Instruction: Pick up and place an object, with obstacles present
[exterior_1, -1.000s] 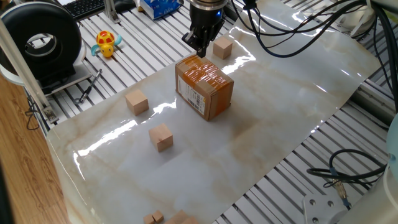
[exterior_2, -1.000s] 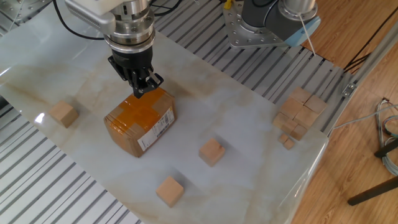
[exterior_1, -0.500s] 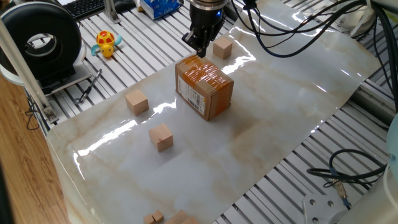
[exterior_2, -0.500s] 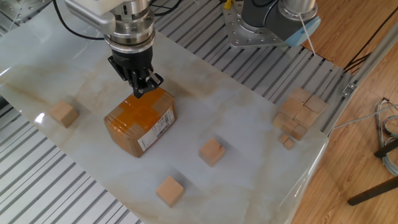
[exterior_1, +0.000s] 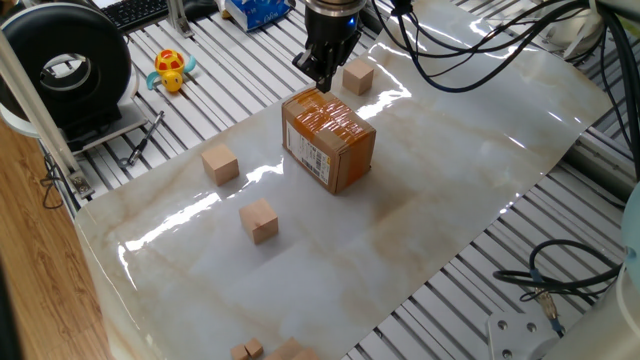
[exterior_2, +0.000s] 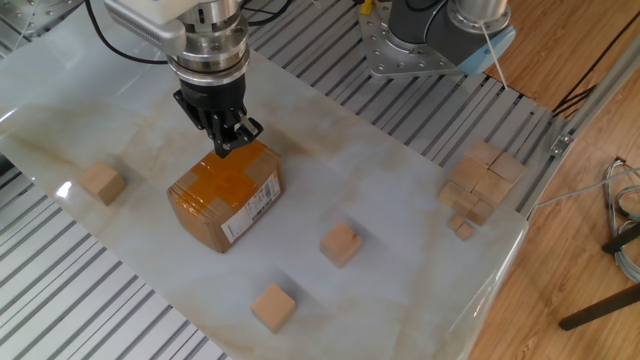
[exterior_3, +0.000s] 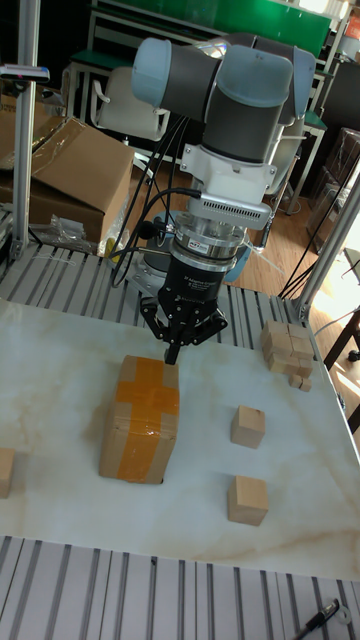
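Three alike light-tan wooden cubes lie on the marble sheet: one (exterior_1: 358, 76) (exterior_2: 102, 183) beyond the box, another (exterior_1: 220, 163) (exterior_2: 340, 243) and a third (exterior_1: 259, 220) (exterior_2: 273, 306) on its other side. I cannot tell which one is the object. The obstacle, a taped brown cardboard box (exterior_1: 330, 140) (exterior_2: 225, 195) (exterior_3: 140, 420), stands in the middle. My gripper (exterior_1: 323, 80) (exterior_2: 228, 145) (exterior_3: 172, 352) hangs just over the box's far top corner, fingers shut together, holding nothing.
A black round reel (exterior_1: 65, 70) and a yellow toy turtle (exterior_1: 172, 70) sit off the sheet on the slatted table. At the sheet's end is a pile of wooden blocks (exterior_2: 480, 185) (exterior_3: 290, 352). Black cables (exterior_1: 470, 50) trail behind the arm.
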